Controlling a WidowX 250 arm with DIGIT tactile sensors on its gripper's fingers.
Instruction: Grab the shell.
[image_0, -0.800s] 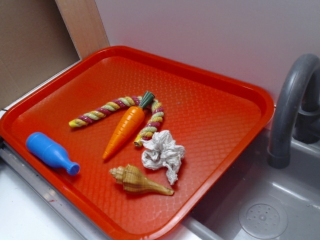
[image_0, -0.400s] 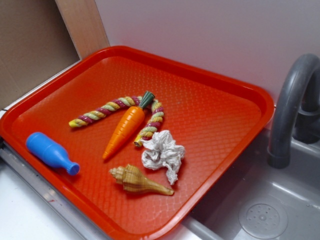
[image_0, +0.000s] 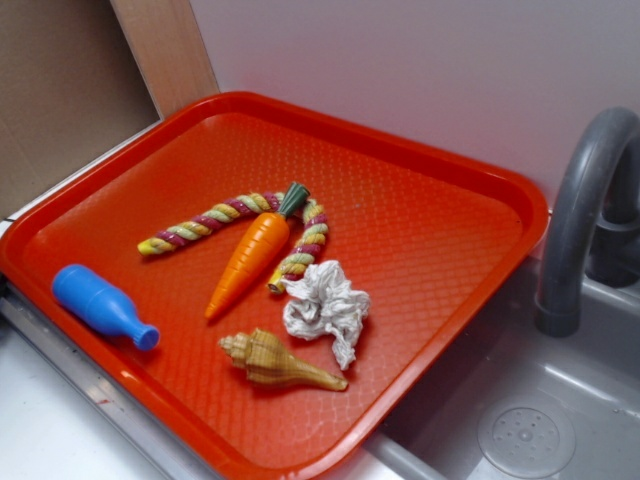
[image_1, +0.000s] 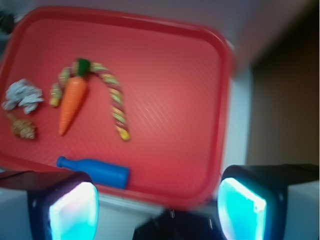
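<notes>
Shell (image_0: 277, 362) lying on its side near tray (image_0: 440, 160) front edge, just beside rag wad (image_0: 325, 308), clear of carrot (image_0: 250, 262). We're hanging gripper (image_1: 157, 210) high off tray's near left side, by the bottle, fingers (image_1: 75, 210) spread wide, probably scouting; wrist view blurry.

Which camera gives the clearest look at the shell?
The exterior view: the shell lies sharp and whole on the red tray, head left, pointed tail right. The wrist view shows the shell only small and blurred near the left edge.
</notes>
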